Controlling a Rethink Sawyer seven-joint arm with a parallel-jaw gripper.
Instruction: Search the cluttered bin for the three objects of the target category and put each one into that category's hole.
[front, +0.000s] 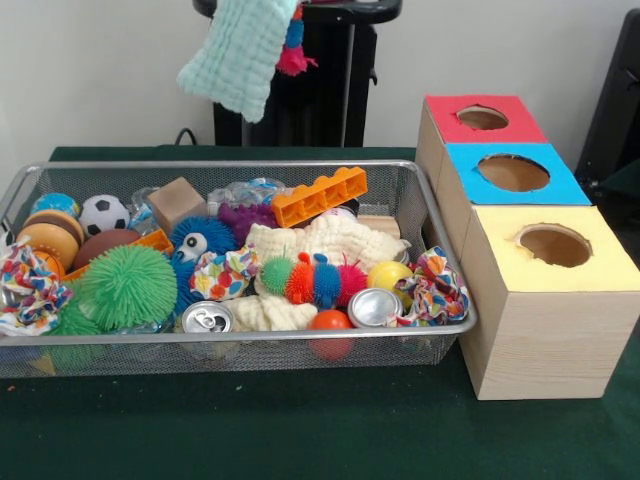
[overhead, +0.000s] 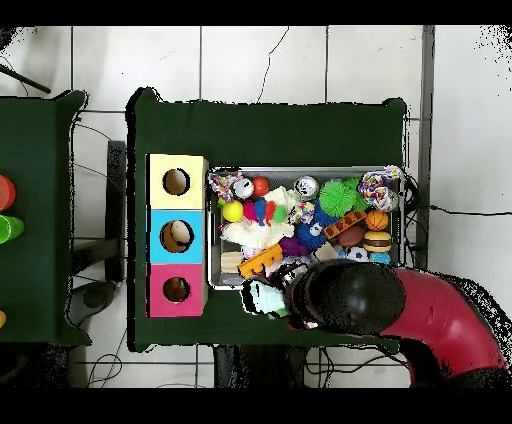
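1. One dark green cloth (front: 300, 430) covers the table in the front view, bare along its near edge; seen from overhead, white floor tiles (overhead: 260, 60) surround it and a second green table (overhead: 35, 200) stands off to one side.
2. One wire mesh bin (front: 240, 345) sits on the cloth, heaped with toys, its right end just beside a row of wooden boxes.
3. Two silver drink cans lie at the bin's near wall, one (front: 207, 318) left of centre and one (front: 372, 306) right of centre, with an orange ball (front: 330, 321) between them.
4. Two patterned fabric scrunchies rest at opposite ends, one (front: 28, 285) at the left and one (front: 435, 288) at the right.
5. One green spiky ball (front: 127, 285), one rainbow fuzzy caterpillar (front: 312, 279) and one yellow ball (front: 388, 274) fill the middle ground.
6. Farther back lie one cream cloth (front: 335, 240), one soccer ball (front: 103, 213), one wooden cube (front: 177, 202) and one orange toy brick (front: 320, 196).
7. Three boxes, each with one round hole, run from near to far: yellow (front: 555, 245), blue (front: 513, 173), red (front: 482, 118).
8. One gripper (front: 290, 30) hangs beyond the bin's far rim, clasping a pale mint washcloth (front: 240, 50) that dangles above the table; a pink and blue fuzzy toy (front: 292, 45) shows beside it.
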